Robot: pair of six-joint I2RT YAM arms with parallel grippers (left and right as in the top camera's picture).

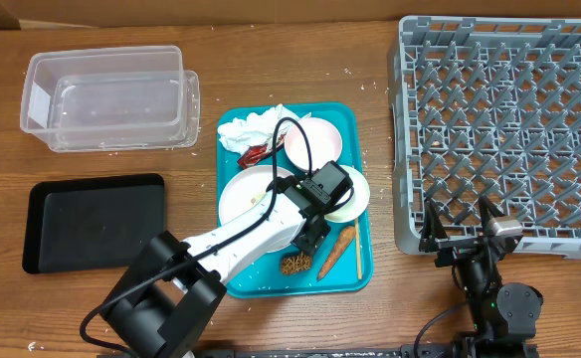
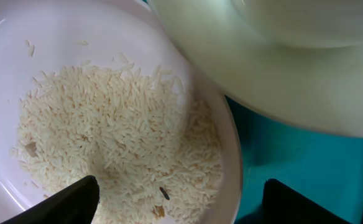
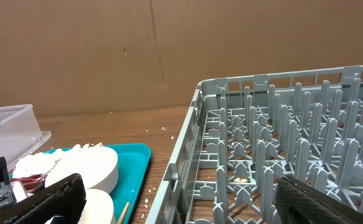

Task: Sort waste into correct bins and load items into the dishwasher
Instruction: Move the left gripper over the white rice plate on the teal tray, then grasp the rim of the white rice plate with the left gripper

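The left gripper [image 2: 191, 205], open and empty, straddles the edge of the round white plate [image 2: 7, 74] of white rice grains [image 2: 107, 137]. Next it should pinch that edge.

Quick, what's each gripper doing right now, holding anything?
Left gripper: open, astride the rim of the rice plate, nothing gripped.
Right gripper: open and empty, beside the dish rack.
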